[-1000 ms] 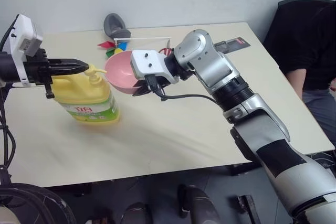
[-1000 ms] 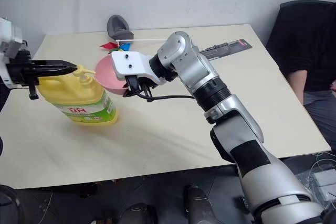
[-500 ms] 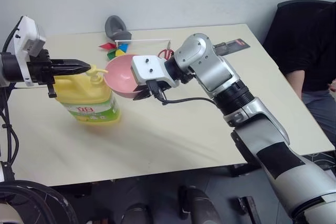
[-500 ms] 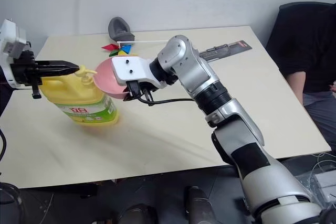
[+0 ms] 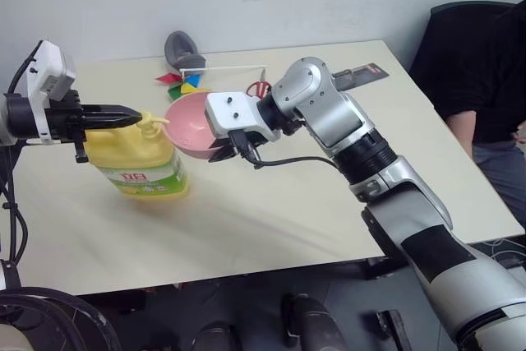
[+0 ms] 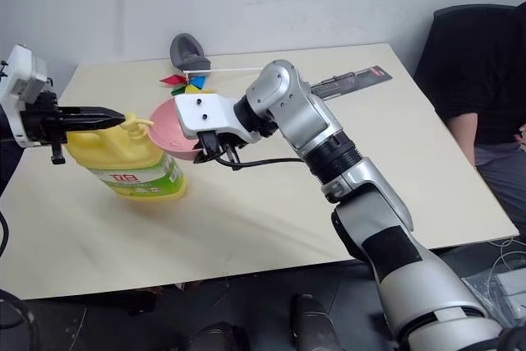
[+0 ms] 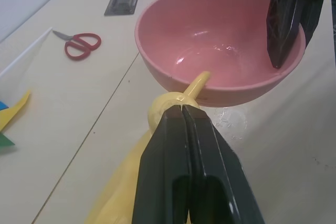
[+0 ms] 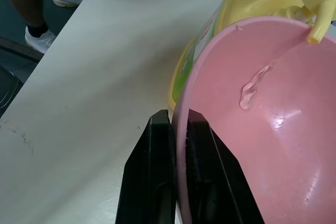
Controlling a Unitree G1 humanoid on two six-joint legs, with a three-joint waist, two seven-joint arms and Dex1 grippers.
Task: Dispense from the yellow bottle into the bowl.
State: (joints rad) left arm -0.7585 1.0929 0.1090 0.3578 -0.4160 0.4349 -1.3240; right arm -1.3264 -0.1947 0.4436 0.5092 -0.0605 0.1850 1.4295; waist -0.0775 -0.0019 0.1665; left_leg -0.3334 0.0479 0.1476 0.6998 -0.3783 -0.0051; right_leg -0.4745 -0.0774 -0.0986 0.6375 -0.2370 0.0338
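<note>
The yellow bottle (image 5: 140, 166) stands upright on the counter (image 5: 271, 211) near its left edge, pump on top, spout (image 7: 195, 85) pointing toward the counter's middle. The left hand (image 5: 136, 112) is level with the pump head and lying right on top of it, its two black fingers pressed flat together with nothing between them; the long line of that hand runs the same way as the spout, so any press goes straight down through the pump. The right hand (image 8: 176, 129) pinches the rim of the pink bowl (image 5: 191, 123), one finger inside the wall and one outside, and carries it tilted and clear of the counter just beside the bottle. Here is what matters: the spout tip reaches over the bowl's near rim, so what comes out falls inside. The right wrist view shows a small clear smear (image 8: 251, 88) of liquid already on the bowl's inner wall below the tip, so I judge dispensing is under way. Next call is to lift the left hand off the pump and open it, and to move the bowl away from the spout. Scissors (image 7: 79, 44) lie farther back on the counter, well apart.
</note>
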